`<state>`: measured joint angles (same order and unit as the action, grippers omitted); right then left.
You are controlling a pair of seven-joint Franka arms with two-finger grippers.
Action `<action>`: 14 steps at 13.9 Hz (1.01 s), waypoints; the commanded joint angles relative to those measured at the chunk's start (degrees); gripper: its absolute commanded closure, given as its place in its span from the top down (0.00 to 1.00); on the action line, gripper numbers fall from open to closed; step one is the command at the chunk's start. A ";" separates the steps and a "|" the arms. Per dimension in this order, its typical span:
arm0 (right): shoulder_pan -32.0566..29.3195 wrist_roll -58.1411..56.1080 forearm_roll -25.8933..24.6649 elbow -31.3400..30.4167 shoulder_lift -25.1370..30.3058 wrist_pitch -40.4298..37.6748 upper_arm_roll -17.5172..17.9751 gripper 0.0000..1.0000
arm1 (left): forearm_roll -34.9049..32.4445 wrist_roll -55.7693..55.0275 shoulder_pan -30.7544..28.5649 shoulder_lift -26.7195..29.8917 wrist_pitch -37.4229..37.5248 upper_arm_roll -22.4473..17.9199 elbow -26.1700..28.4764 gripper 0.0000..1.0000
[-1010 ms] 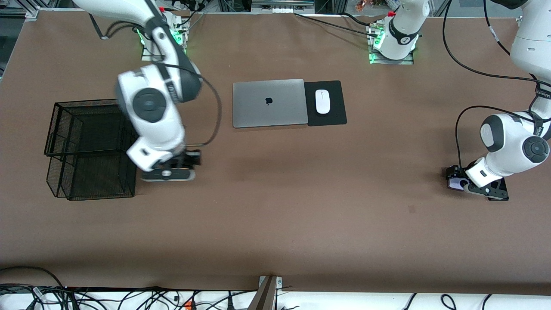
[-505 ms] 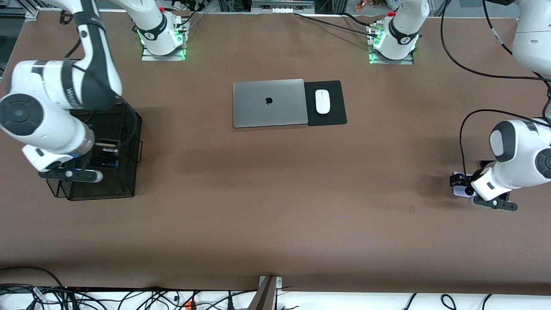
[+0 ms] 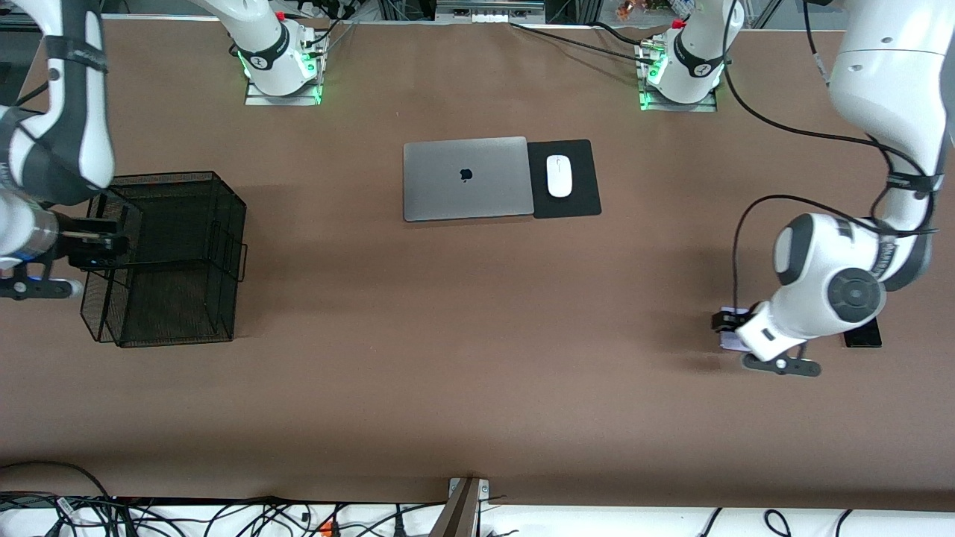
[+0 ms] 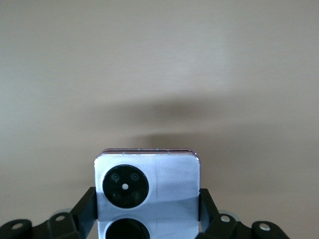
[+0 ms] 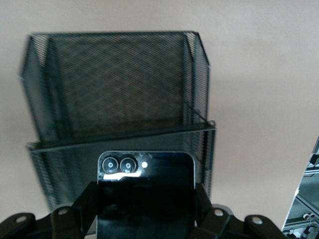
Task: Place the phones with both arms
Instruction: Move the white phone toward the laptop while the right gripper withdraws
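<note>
Phones were found in three places. The lilac-white phone (image 4: pixel 147 191) was pinched between the fingers (image 4: pixel 83 211) of the left gripper (image 3: pixel 727 322), which hung over the brown table (image 3: pixel 477 358) at the left arm's end; its round black camera circle faced the left wrist camera, and only a sliver of it showed beside the wrist in the front view. The long black slab (image 3: pixel 862 335) lay flat on the table near that gripper, mostly covered by the left arm (image 3: pixel 828 283).

The black folded phone (image 5: pixel 145 191) was clamped between the fingers (image 5: pixel 83 209) of the right gripper (image 3: pixel 93 250), its twin lenses and flash visible in the right wrist view. That gripper was positioned at the edge of the black mesh basket (image 3: pixel 171 261), toward the right arm's end of the table, over the basket's outer rim. In the right wrist view the basket's two stepped compartments stood directly ahead of the held phone.

Near the middle of the table, nearer the arm bases, a closed silver laptop (image 3: pixel 468 179) lay beside a black mouse pad (image 3: pixel 578 201) carrying a white mouse (image 3: pixel 559 176).
</note>
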<state>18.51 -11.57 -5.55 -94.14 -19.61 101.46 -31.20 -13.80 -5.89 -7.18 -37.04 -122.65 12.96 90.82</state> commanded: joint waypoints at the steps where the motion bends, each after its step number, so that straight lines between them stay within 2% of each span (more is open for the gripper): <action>1: -0.84 -3.11 1.50 -5.42 3.60 1.99 -0.09 0.00 | -0.44 -9.72 6.54 -1.36 1.45 -0.65 -2.65 0.38; 4: -0.93 -3.02 1.59 -14.46 10.26 6.89 -1.22 0.00 | -0.18 -20.97 13.14 -3.12 1.45 -0.65 -4.25 0.38; 6: -0.93 -3.46 1.07 -22.28 15.46 17.32 -1.32 0.00 | -0.09 -26.43 16.31 -3.21 1.45 -0.65 -4.33 0.38; 11: -1.20 -3.20 1.50 -26.45 14.34 19.83 -3.69 0.00 | 0.08 -38.30 23.95 -4.44 1.28 -0.65 -4.69 0.36; 14: -1.37 -3.20 2.73 -26.36 11.97 21.58 -4.48 0.00 | 0.09 -43.75 28.61 -8.47 1.28 -0.65 -10.73 0.36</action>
<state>17.15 -14.00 -4.47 -120.22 -7.09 121.09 -35.09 -13.76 -46.37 18.35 -41.74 -122.65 13.05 86.33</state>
